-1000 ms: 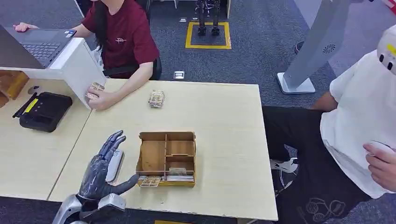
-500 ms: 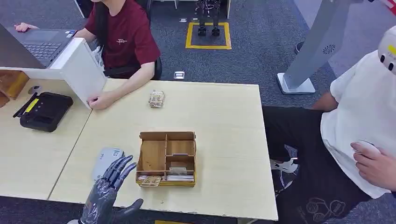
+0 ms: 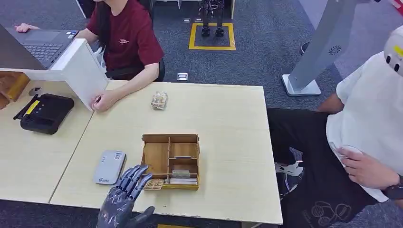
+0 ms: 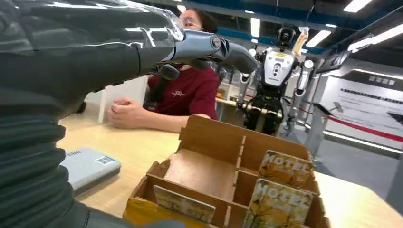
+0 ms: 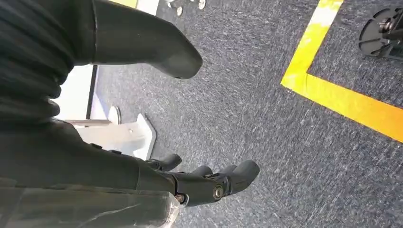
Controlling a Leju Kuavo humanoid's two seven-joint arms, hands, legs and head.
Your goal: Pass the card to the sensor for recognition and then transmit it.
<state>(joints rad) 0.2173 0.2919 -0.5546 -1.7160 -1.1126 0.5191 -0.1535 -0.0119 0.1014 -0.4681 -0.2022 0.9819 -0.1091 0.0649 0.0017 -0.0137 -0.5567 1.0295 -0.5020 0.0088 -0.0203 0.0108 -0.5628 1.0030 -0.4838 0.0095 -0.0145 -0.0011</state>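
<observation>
A wooden card box (image 3: pixel 169 160) stands near the table's front edge, with cards upright in its front slots. One card (image 3: pixel 153 185) leans at its front left corner. My left hand (image 3: pixel 124 199) hovers just before that corner, fingers spread and holding nothing. The grey sensor (image 3: pixel 109 167) lies flat to the left of the box. In the left wrist view my fingers (image 4: pixel 209 47) reach out above the box (image 4: pixel 214 156), its "MOTEL" cards (image 4: pixel 285 168) and the sensor (image 4: pixel 88 166). My right hand (image 5: pixel 214 183) hangs over the carpet, holding nothing.
A person in a red shirt (image 3: pixel 126 38) sits across the table, one hand beside a white divider (image 3: pixel 83 71). A wrapped card pack (image 3: pixel 159 100) lies near them. A black device (image 3: pixel 43 113) sits at the left. Another person in white (image 3: pixel 370 128) sits at the right.
My left hand has drawn back off the sensor and shifted right to the box's front left corner, uncovering the sensor. The person at right moved a hand leftward.
</observation>
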